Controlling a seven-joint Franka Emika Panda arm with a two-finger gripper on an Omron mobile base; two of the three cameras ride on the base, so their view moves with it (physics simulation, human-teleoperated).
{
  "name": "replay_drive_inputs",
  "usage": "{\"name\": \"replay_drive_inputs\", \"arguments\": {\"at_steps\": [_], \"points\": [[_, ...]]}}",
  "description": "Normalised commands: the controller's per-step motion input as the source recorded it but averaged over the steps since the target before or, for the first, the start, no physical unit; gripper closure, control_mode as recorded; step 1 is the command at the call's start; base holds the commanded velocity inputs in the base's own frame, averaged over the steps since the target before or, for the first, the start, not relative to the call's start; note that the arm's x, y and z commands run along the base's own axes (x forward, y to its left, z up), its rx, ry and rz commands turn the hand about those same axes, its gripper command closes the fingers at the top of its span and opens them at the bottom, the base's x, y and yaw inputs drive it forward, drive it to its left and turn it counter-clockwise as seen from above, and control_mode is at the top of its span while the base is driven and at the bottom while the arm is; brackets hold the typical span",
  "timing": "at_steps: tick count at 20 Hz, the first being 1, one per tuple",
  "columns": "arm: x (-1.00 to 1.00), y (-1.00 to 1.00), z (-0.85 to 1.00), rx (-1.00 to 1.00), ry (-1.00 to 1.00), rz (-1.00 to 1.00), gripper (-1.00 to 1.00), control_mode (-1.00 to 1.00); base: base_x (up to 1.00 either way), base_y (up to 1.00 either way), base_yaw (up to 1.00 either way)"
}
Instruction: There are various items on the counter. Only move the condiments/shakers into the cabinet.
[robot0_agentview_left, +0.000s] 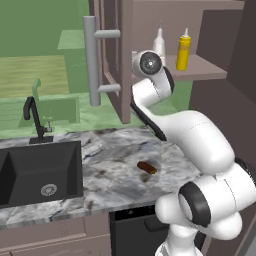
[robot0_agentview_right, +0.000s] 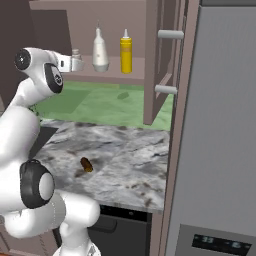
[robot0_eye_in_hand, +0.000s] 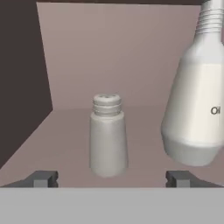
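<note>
Left base view: the arm reached up into the cabinet, where the white bottle and yellow bottle stood on the shelf. The brown lump lay down on the counter, well below.

Right base view: the claw sat at the shaker, with both bottles off to its right.

Hand view: fingers were spread wide, and the shaker stood upright between and just ahead of them, not gripped. The white bottle to the right read "Oil".
</note>
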Motion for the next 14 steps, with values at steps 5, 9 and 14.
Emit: {"name": "replay_drive_inputs", "arguments": {"at_steps": [5,9,14], "points": [[-1.00,0.00,-0.11,0.02,-0.01,-0.13,-1.00,-1.00,0.00,0.00,0.00],[-1.00,-0.22,-0.22,0.09,-0.05,-0.16,-1.00,-1.00,0.00,0.00,0.00],[-1.00,-0.65,-0.35,0.17,-0.10,-0.15,-1.00,-1.00,0.00,0.00,0.00]]}}
